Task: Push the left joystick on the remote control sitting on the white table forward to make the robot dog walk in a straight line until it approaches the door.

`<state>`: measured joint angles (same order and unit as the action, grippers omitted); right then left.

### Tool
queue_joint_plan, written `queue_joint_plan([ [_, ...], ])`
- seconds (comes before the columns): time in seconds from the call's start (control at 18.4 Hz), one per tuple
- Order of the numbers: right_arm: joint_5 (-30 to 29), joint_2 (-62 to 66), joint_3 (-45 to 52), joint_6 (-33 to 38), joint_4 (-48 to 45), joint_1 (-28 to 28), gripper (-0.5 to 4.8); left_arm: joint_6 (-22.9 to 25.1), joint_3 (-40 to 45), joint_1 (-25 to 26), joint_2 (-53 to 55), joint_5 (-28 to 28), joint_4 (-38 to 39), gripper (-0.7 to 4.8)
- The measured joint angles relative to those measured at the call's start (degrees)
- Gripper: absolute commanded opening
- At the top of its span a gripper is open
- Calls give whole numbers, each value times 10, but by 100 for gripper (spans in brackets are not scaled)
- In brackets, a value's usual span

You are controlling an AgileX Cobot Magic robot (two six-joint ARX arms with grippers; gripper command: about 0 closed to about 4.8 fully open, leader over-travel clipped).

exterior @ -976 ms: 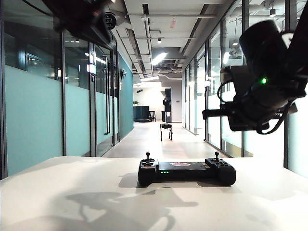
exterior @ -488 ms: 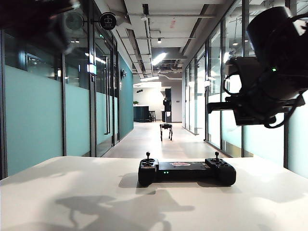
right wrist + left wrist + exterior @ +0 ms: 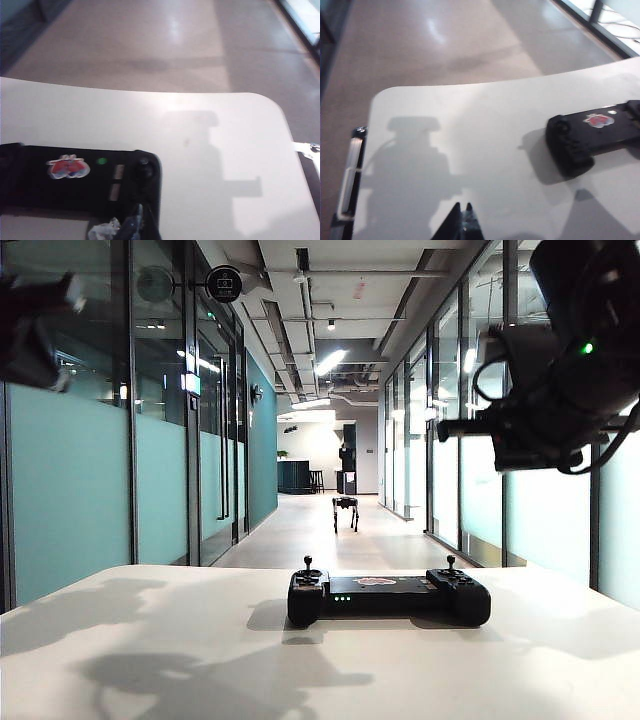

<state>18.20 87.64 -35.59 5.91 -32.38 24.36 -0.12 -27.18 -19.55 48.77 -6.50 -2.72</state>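
The remote control (image 3: 388, 597) lies on my white worktop (image 3: 150, 660), black and wide, with green lights and a red sticker. My left claw (image 3: 462, 220) hangs high above the worktop's left side, tips pressed together. My right claw (image 3: 131, 223) is pressed together too, above the controller's right end. In the exterior view both arms are cut off. The robot dog (image 3: 345, 510) stands far down the corridor.
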Motion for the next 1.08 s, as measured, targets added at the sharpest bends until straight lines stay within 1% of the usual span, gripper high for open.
queue_joint_plan([
  [0.11,-3,-9,2,0,9,0,-6,0,23,0,-13,-12,-16,-6],
  [0.22,-3,-24,3,0,25,3,-6,-3,69,0,-26,-26,-50,-6],
  [0.33,-4,-33,3,-2,34,9,-6,-5,100,0,-32,-28,-71,-6],
  [0.49,-4,-49,3,-12,40,19,-6,-8,157,0,-54,-28,-139,-6],
  [0.54,-4,-52,3,-15,44,20,-6,-8,170,0,-61,-28,-152,-5],
  [0.7,-4,-71,21,-17,44,22,-6,-8,179,0,-67,-27,-152,-5],
  [0.92,-4,-120,70,-17,48,22,-6,-8,179,0,-67,-26,-129,-5],
  [1.08,-4,-170,105,-17,48,22,-6,-21,179,0,-67,-25,-129,-5],
])
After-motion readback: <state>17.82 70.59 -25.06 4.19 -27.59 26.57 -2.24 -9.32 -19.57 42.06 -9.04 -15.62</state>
